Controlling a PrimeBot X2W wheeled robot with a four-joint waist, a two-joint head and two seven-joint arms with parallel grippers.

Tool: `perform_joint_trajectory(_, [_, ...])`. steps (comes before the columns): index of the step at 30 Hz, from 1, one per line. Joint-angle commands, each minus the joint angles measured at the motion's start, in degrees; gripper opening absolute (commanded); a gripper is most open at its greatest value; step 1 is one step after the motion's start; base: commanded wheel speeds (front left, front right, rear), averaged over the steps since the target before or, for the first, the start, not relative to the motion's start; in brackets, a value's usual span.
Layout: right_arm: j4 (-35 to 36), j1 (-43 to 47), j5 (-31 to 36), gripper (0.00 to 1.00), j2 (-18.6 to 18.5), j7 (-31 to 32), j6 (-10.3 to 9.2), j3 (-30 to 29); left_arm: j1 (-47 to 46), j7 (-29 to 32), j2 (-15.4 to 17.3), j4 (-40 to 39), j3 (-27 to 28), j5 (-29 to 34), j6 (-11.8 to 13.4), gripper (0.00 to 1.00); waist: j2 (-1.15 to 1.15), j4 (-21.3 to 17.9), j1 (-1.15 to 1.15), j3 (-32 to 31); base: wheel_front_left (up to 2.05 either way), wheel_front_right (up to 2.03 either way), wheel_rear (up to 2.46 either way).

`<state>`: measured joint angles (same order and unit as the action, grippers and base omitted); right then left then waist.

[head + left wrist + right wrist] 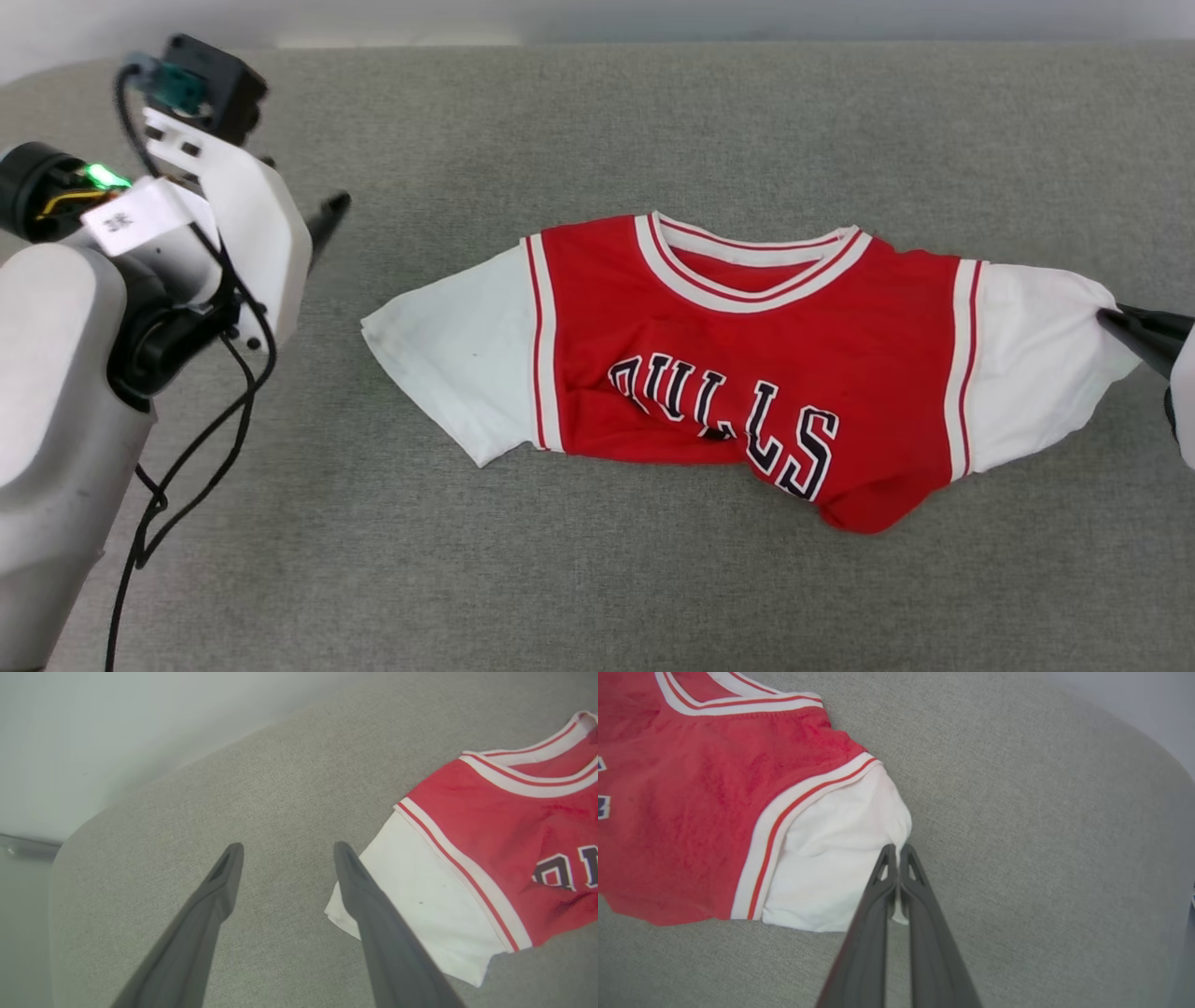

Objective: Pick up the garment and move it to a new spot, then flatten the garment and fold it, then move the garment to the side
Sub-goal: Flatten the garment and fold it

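Grey woven fabric surface [597, 579], red garment [747, 345] lying face up mid-surface, black white-outlined "BULLS" with a creased first letter, white short sleeves, red-and-white striped collar, hem bunched, left pincer [286, 849] spread, clear of the left sleeve, right pincer [896, 849] pressed together, pinching the right sleeve's edge.

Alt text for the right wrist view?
The right gripper, shut, pinches the edge of the white sleeve of a red jersey. The jersey lies on a grey fabric surface, its striped collar at the top left.
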<state>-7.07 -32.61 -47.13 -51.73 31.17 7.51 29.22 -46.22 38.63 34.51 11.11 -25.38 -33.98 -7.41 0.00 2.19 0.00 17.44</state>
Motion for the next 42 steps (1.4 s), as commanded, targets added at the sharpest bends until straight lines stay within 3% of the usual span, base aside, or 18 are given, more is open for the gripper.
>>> perform_joint_trajectory(1, [0.32,0.16,0.48,0.0,0.56,-0.28,-0.04,-0.17,-0.99,1.72,0.6,0.32,-0.93,-1.04,0.04,1.0,0.0,-0.64,0.0,0.66,0.0,0.0,0.0])
perform_joint_trajectory(11, [0.87,-2.72,1.55,0.0,2.6,-0.49,-0.04,0.88,-5.88,15.42,2.5,6.17,-9.03,-9.83,0.03,1.0,0.0,-3.8,0.0,4.5,0.0,0.0,0.0])
perform_joint_trajectory(22, [0.01,-6.01,1.57,0.0,4.93,-1.25,-0.04,2.79,-3.98,20.64,3.22,13.2,-16.85,-13.87,0.03,1.0,0.0,-6.18,0.0,7.94,0.0,0.0,0.0])
perform_joint_trajectory(23, [-0.12,-6.23,1.54,0.0,4.95,-1.36,-0.04,2.91,-3.56,20.86,3.12,13.55,-17.77,-13.93,0.03,0.51,0.0,-6.24,0.0,7.99,0.0,0.0,0.0])
perform_joint_trajectory(24, [-0.3,-6.42,1.52,0.0,5.0,-1.45,-0.04,3.06,-3.33,20.55,3.02,13.74,-18.37,-14.2,0.03,0.11,0.0,-6.24,0.0,8.0,0.0,0.0,0.0])
perform_joint_trajectory(25, [-0.48,-6.61,1.48,0.0,5.08,-1.46,-0.04,3.27,-2.97,20.61,2.82,14.17,-18.84,-14.89,0.03,0.0,0.0,-6.18,0.0,7.87,0.0,0.0,0.0])
perform_joint_trajectory(32, [-1.48,-7.71,1.61,0.0,4.59,-3.06,-0.04,3.98,-5.69,15.22,4.37,11.78,-21.03,-14.93,0.02,0.0,0.0,-4.79,0.0,4.26,0.0,0.0,0.0])
perform_joint_trajectory(42, [-2.15,-8.69,2.29,0.0,2.48,-8.61,-0.04,1.75,-11.07,-2.34,8.01,4.14,-21.44,-11.55,0.02,0.0,0.0,-1.17,0.0,-2.6,0.0,0.0,0.0])
